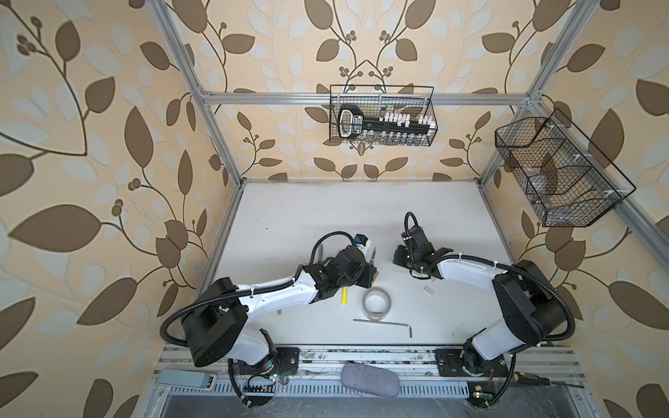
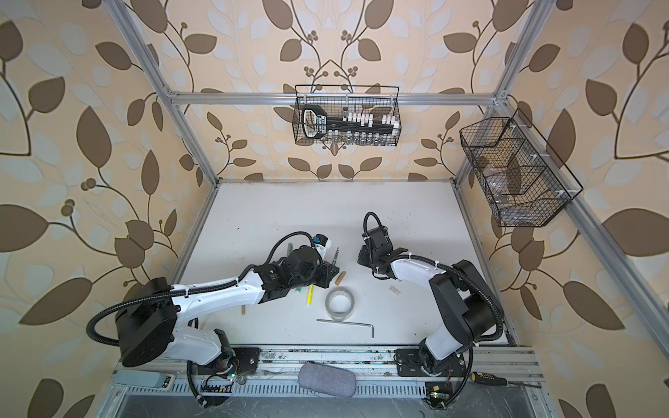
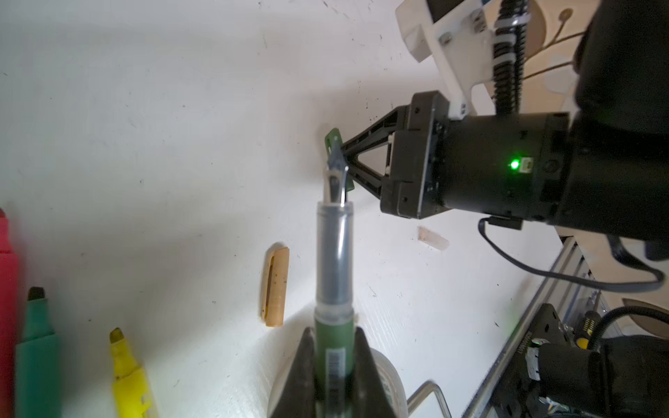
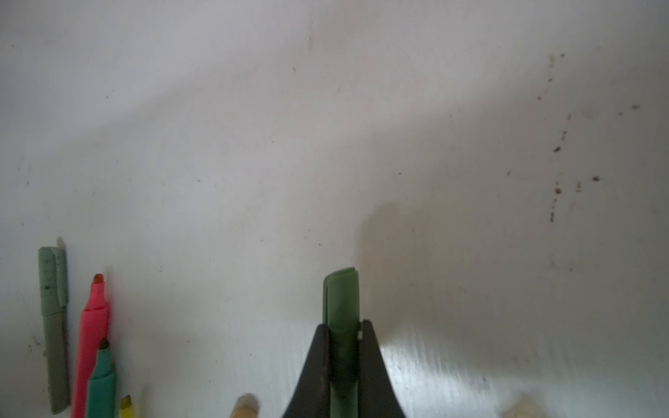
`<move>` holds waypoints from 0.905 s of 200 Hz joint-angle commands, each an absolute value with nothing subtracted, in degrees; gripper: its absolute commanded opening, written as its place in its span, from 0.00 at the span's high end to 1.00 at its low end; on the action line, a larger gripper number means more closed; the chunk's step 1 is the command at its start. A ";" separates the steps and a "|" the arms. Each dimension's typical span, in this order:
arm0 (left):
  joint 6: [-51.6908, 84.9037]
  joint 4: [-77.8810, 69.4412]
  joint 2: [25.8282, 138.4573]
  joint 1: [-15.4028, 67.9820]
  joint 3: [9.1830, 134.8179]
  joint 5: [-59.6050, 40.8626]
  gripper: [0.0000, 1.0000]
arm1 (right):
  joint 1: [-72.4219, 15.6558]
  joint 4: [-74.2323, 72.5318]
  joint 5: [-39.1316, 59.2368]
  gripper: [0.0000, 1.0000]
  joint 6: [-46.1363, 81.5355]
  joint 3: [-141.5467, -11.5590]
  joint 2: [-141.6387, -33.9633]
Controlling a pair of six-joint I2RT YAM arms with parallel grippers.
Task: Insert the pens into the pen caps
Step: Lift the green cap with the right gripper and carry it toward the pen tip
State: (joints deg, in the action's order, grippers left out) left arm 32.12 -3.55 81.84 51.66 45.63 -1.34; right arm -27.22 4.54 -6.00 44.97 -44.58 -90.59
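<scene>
White tabletop (image 3: 144, 144) under leafy wallpaper (image 1: 90, 144), and just above it the dark green pen (image 3: 333, 289) sits clamped by its barrel in the left gripper (image 3: 333, 336), clear grip section and bare metal nib poking out. Should be light, stiff, slick plastic; that nib looks delicate, so hold low on the barrel. The right gripper (image 4: 343, 327) is pinched on the green cap (image 4: 342, 296), nib close by it, whether inside I cannot tell. A tan cap (image 3: 276, 286) lies beside, pink marker (image 4: 90, 325) beyond.

A robotics lab cell: aluminium frame (image 1: 271, 97), wallpaper backdrop (image 1: 90, 144), white table (image 1: 307, 210) with a bolted-down robot arm (image 1: 275, 289)
</scene>
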 commanded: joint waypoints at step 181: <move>30.84 -22.41 77.52 52.07 41.73 -10.20 1.00 | -37.16 7.90 -15.53 1.00 51.59 -45.04 -56.79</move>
State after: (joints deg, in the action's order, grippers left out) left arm 34.13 -16.51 81.03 51.72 42.85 -7.62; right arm -35.31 6.50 -11.38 50.74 -43.09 -59.48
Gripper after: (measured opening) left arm 0.116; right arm 0.092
